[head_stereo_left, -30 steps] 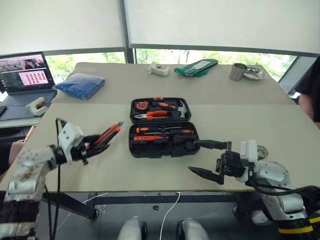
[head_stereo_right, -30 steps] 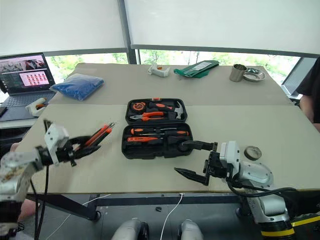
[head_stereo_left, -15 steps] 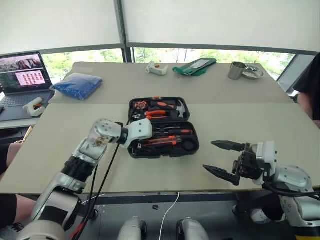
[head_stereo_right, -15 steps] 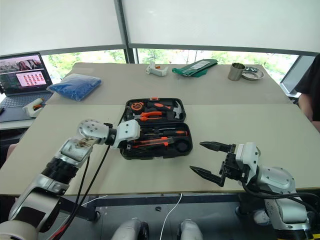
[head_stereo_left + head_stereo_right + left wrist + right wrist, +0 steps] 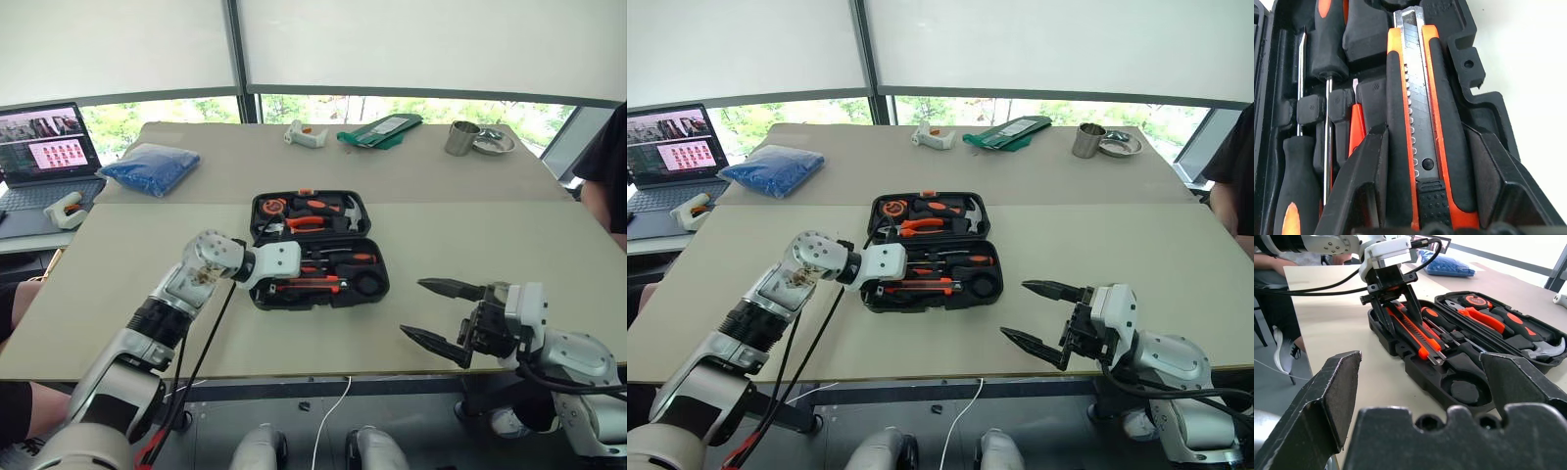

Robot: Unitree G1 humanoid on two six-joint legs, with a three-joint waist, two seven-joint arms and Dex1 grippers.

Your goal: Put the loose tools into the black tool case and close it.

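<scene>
Inside case [image 5: 263,238]: two screwdrivers [image 5: 1322,44], one knife [image 5: 1422,122]

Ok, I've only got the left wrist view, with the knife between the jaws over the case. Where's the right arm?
Observer: The right gripper hangs near the front edge of the table, to the right of the case and apart from it, jaws wide open.
Operator: And the lid?
Observer: The lid half lies flat open behind, holding a hammer and pliers.
Operator: Where along the case is the knife?
Observer: The knife runs along the front row, with the left gripper closed on its left end.
</scene>
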